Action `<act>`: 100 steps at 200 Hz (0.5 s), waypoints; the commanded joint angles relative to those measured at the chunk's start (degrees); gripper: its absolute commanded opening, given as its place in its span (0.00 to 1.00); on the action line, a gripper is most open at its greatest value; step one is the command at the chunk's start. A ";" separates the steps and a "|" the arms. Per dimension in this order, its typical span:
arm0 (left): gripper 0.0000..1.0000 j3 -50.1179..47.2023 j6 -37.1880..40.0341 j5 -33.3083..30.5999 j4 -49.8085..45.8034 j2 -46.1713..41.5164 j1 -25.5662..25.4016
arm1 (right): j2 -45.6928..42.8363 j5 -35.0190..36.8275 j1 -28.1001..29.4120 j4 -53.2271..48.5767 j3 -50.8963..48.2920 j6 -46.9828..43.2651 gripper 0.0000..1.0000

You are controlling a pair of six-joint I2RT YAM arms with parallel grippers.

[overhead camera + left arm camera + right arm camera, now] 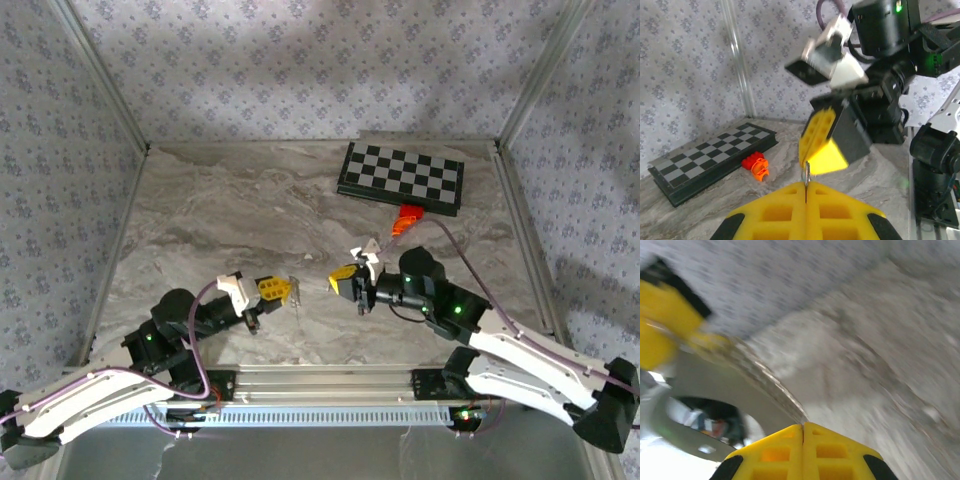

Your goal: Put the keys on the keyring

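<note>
Left claw (284, 290) is picked up first, high over the marbled table (220, 210) at about 7 o'clock in the overhead view, with its tips aimed toward 3 o'clock. Its yellow pads (775, 215) are pressed tight together, and a thin pale sliver of metal is pinched in the seam. It is taken for the keyring (807, 179) seen edge-on (too slim for more to be said), and it stands up out of the tips.

Across a small gap, the right claw (334, 281) is found at roughly 5 o'clock, pointed back toward 9 o'clock so that the two claws face each other, near but apart. From the left wrist it is seen hanging just behind the metal sliver, tilted nose-down. From its own wrist its pads are shown closed flat against each other. Whether anything is nipped between them cannot be told, since that picture is badly blurred.

Further right and back, at about 1 o'clock, an orange block (405, 220) is seen lying on the marble, just beside the near edge of a folded chessboard (400, 178).
</note>
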 commanded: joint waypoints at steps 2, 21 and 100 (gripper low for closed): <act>0.00 0.51 0.56 -4.01 0.67 -0.39 0.28 | 3.07 12.98 0.54 -8.18 -1.99 0.26 0.00; 0.00 0.58 0.30 -8.78 -0.34 -0.20 0.28 | 6.05 13.31 0.90 -7.07 -4.29 1.29 0.00; 0.00 0.43 -0.63 -15.91 -2.50 1.24 2.13 | 14.84 14.49 0.74 -8.96 -5.69 4.22 0.00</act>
